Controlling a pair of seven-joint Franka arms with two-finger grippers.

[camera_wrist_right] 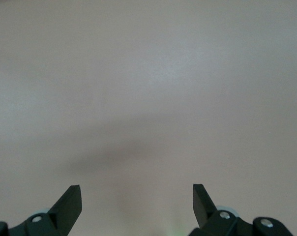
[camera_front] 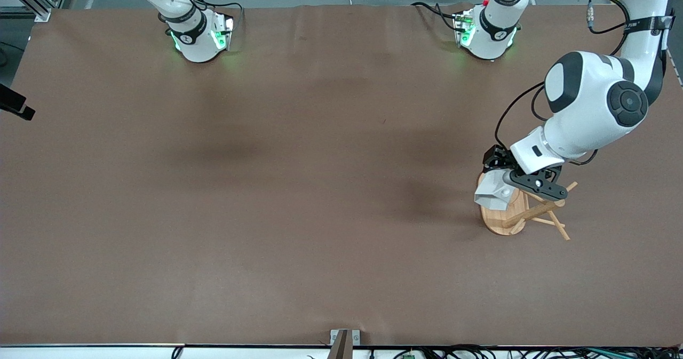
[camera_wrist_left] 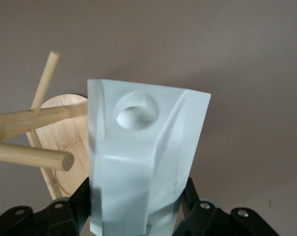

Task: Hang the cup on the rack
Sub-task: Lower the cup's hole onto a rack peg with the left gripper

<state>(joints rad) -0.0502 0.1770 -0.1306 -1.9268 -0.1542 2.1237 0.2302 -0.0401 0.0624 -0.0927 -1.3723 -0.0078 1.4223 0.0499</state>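
Left gripper (camera_wrist_left: 138,206) jaws clamp cup (camera_wrist_left: 143,147); right gripper (camera_wrist_right: 137,201) jaws wide.

cup (camera_wrist_left: 143,157): I'm seeing plain white | rack (camera_front: 507,217): showing light bamboo tan | table (camera_front: 267,188): looking plain brown | my fingers (camera_wrist_left: 65,211): showing black

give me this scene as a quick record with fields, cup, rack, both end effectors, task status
cup: white faceted cup, held up in the air over the rack, round hole in its handle tab showing
rack: bamboo mug tree standing on the table toward the left arm's end, pegs bare
left end effector: shut on the cup, over the rack's oval base
right end effector: open, holds nothing, only bare table under it; this arm waits
task status: cup not yet hung; its hole is beside a peg tip, not on it
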